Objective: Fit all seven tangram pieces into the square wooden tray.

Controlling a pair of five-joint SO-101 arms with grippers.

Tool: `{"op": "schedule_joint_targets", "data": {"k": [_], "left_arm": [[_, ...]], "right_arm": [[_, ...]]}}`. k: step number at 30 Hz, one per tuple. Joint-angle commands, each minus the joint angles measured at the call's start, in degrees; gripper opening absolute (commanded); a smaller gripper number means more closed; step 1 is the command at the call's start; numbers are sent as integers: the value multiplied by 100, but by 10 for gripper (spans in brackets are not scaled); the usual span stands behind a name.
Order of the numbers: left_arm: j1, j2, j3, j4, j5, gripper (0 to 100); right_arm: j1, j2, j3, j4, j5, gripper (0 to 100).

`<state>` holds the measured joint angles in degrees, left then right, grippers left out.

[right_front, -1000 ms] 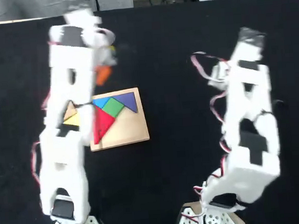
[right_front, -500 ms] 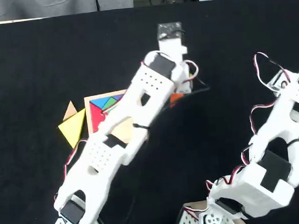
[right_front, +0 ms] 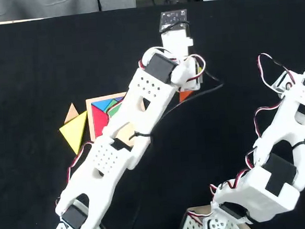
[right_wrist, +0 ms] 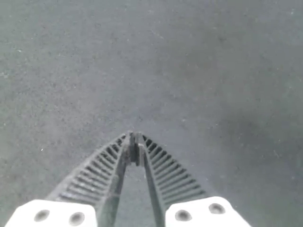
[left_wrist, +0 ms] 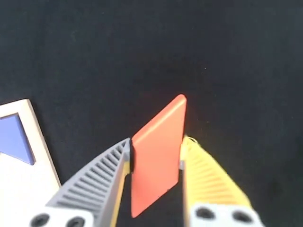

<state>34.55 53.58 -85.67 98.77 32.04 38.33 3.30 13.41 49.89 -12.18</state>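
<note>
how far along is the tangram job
Done: a blue piece, red piece and green piece sit in the tray. In hand: the left claw grips the orange piece away from the tray. Left: that piece, plus the yellow triangle and tan triangle beside the tray.

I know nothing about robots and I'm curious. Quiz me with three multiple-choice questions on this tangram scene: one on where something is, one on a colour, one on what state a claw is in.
1. Where is the yellow triangle relative to the wooden tray?
A) inside it B) on the black table beside it C) lifted above it

2. What colour is the tangram piece held by the left claw?
A) blue B) green C) orange

3. How is the right claw?
A) shut, empty B) wide open C) shut on a red piece

Answers: 1 B, the yellow triangle lies flat on the table just outside the tray's rim. 2 C, the left wrist view shows the tangram piece is orange. 3 A, the right wrist view shows it closed with nothing inside.
</note>
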Motion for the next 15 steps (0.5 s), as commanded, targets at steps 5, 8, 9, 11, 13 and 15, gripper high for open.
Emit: {"op": "schedule_joint_targets", "data": {"k": [5,8,9,11,13,15], "left_arm": [[-13,97,-971,202,-246,202],[-22,-237,-927,211,-642,202],[-84,-360,-919,211,-809,199],[-215,-624,-936,229,-1125,198],[-488,-1108,-910,229,-1477,198],[-884,-1758,-857,237,-1785,198]], "right_arm": [[-211,-330,-13,-97,70,11],[-202,-330,-13,-114,70,11],[-202,-330,-13,-105,70,11],[-211,-330,-13,-88,79,11],[-273,-330,-13,-70,343,11],[-475,-330,-22,114,905,11]]}}
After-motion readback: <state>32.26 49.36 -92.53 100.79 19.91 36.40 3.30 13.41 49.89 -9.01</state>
